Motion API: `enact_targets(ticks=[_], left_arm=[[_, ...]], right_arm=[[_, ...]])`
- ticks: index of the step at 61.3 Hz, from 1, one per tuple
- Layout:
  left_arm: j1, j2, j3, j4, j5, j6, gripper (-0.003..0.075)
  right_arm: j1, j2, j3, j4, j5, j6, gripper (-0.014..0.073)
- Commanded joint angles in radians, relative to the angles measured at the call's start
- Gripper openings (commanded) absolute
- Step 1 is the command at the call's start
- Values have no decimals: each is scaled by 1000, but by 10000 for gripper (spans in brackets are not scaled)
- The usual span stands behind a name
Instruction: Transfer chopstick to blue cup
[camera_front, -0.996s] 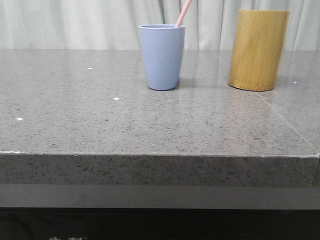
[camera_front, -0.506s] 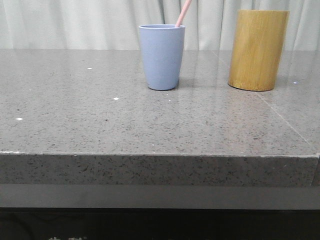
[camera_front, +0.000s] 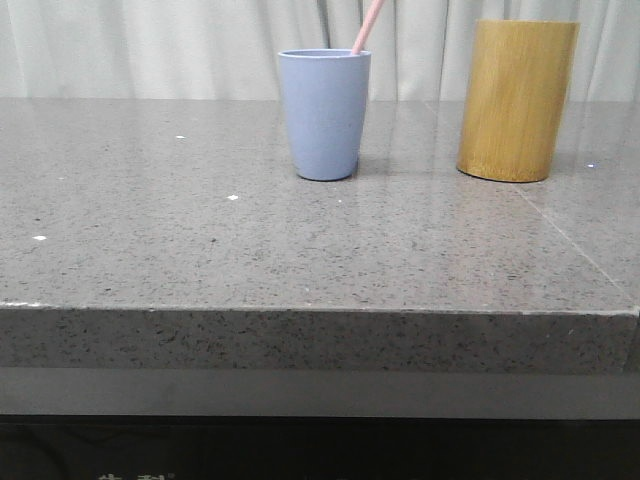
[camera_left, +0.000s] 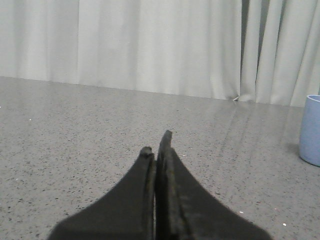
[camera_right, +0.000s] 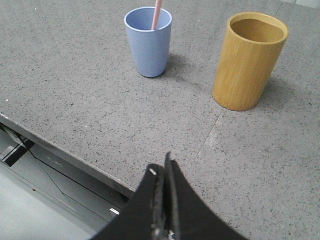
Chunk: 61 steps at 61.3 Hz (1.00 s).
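Observation:
The blue cup (camera_front: 324, 113) stands upright at the back middle of the grey table (camera_front: 200, 250). A pale pink chopstick (camera_front: 367, 27) leans out of it toward the right. In the right wrist view the blue cup (camera_right: 148, 41) holds the chopstick (camera_right: 157, 14). My right gripper (camera_right: 163, 165) is shut and empty, hanging over the table's front edge, well short of the cup. My left gripper (camera_left: 157, 145) is shut with nothing in it, low over bare table; the blue cup (camera_left: 311, 130) shows far off to one side.
A taller yellow-brown bamboo cylinder (camera_front: 516, 98) stands right of the blue cup, and in the right wrist view the bamboo cylinder (camera_right: 249, 60) looks empty. Pale curtains (camera_front: 150, 45) hang behind the table. The table's front edge (camera_front: 320, 312) drops to a dark shelf.

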Motion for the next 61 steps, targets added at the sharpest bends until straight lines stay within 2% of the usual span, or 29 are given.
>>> enact_targets(ticks=[1,55,61], left_arm=[[28,-23,11,3,-78,-9,-19],[45,-23,11,1,-78,-9,-19],[45,-23,11,1,-78,-9,-19]], right_arm=[[-3,4,-23,-3,-75,-2,-117],[-3,2,-23,-3,-81,-2,-117],[-71,-45,25,-43,-144,-6,-117]])
